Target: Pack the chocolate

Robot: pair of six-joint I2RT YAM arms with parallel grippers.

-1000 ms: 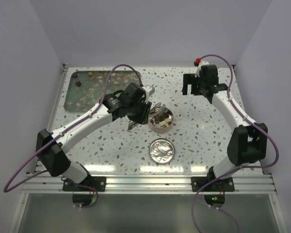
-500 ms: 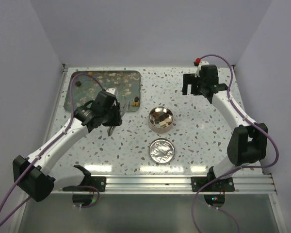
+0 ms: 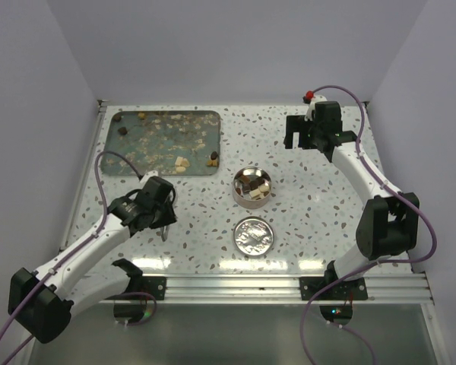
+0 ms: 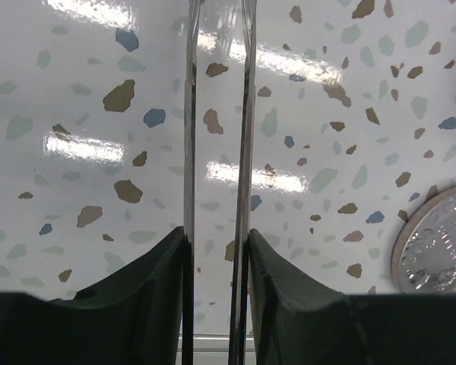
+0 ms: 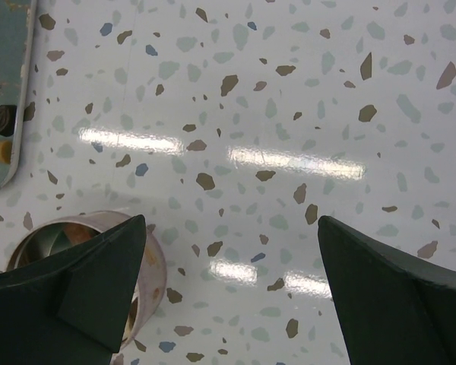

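Observation:
Dark and pale chocolate lumps (image 3: 181,163) lie on the flat tray (image 3: 114,163) at the far left, more of them (image 3: 213,158) at its right edge. The round metal tin (image 3: 252,187) in mid-table holds several pieces (image 3: 251,194). My left gripper (image 3: 165,232) hangs over bare table, near and left of the tin. Its thin metal blades (image 4: 216,76) stand a narrow gap apart with nothing between them. My right gripper (image 3: 299,141) is wide open and empty (image 5: 232,228), far right of the tin (image 5: 38,243).
The tin's lid (image 3: 254,236) lies flat just in front of the tin and shows at the right edge of the left wrist view (image 4: 441,243). Tan crumbs are smeared over the tray. The right wrist view catches the tray's corner (image 5: 7,91).
My left arm has swung back from beside the tin, past the tray's near edge, to the near left of the table. The right arm has not moved.

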